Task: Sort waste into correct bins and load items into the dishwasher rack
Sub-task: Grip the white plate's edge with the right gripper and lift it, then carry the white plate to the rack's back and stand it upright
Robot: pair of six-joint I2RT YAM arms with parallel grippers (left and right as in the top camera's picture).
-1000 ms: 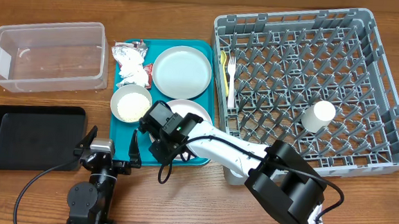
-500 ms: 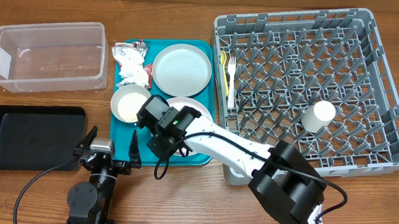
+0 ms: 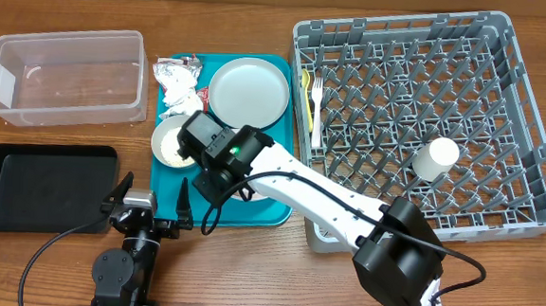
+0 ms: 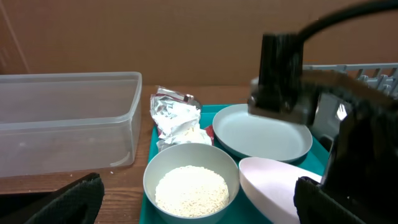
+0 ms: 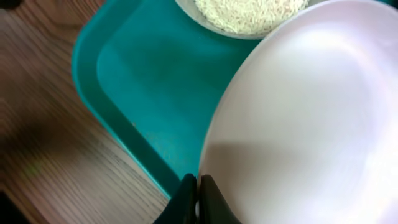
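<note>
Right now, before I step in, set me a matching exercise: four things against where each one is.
Things: 1 white cup; 2 rice; 3 white plate; 4 clear tub.
Places: A in the grey bowl; B rim pinched by the right end effector; C in the dishwasher rack; D left of the teal tray.
Pairs: 1-C; 2-A; 3-B; 4-D.

R gripper [image 5: 196, 198] clamped on white plate [image 5: 298, 112]; L gripper [image 3: 152, 203] spread, arm low.
</note>
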